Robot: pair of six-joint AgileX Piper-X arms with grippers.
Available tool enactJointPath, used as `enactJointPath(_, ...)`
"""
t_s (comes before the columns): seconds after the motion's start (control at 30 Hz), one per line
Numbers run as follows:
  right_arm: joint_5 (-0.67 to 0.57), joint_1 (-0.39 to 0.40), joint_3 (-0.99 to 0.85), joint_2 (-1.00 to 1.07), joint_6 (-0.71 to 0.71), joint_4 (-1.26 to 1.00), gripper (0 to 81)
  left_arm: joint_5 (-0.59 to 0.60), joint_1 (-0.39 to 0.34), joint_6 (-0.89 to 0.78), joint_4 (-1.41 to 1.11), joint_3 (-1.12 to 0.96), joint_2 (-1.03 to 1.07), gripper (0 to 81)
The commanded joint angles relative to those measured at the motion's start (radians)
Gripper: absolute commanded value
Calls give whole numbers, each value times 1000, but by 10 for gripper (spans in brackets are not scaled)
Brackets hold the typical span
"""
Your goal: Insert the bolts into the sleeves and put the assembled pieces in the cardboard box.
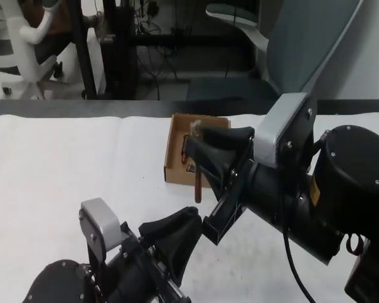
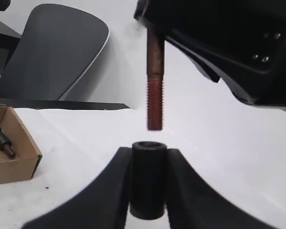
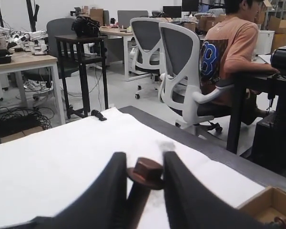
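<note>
The step in hand is the insertion itself. The left claw (image 2: 148, 155) is pinching a black sleeve (image 2: 148, 181) upright, open end up, near the middle of the white surface (image 1: 63, 170). The right claw (image 3: 145, 164) is pinching a reddish bolt (image 2: 155, 90) just under its head, so the threaded end hangs down. In the left wrist view the bolt tip is just above the sleeve's mouth and apart from it, so nothing has gone in yet.

The next move, as I judge it, calls for a straight descent of the bolt along the sleeve's axis. The tip looks a touch to the right of the bore's centre, so a small sideways correction may be needed first. The left claw must keep the sleeve from tilting as the thread enters. After that, the joined piece goes to the box (image 2: 16, 169), which lies farther off, toward the far side of the surface.

Count: one bolt in the air, one sleeve, one box. The box already holds at least one dark piece (image 2: 2, 140) with a reddish end. Whether more lie in it I cannot tell, since the right arm hides part of it.
</note>
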Motion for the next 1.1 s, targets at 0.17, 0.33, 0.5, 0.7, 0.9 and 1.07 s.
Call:
enactJointPath(0.17,-1,5,-3,15,6,11,4,75,-4,29,-52,-40,-1,18)
enactJointPath(0.33,-1,5,-3,15,19,11,4,75,-4,29,-44,-40,-1,18)
enactJointPath(0.5,-1,5,-3,15,33,11,4,72,1,33,-44,-40,-1,18)
enactJointPath(0.7,-19,5,-3,15,34,19,4,36,1,55,-44,-40,-1,18)
enactJointPath(0.9,-21,5,-3,15,59,37,4,21,1,55,-44,-40,-1,18)
enactJointPath(1.07,-26,5,-3,15,54,82,4,18,1,55,-44,-40,-1,18)
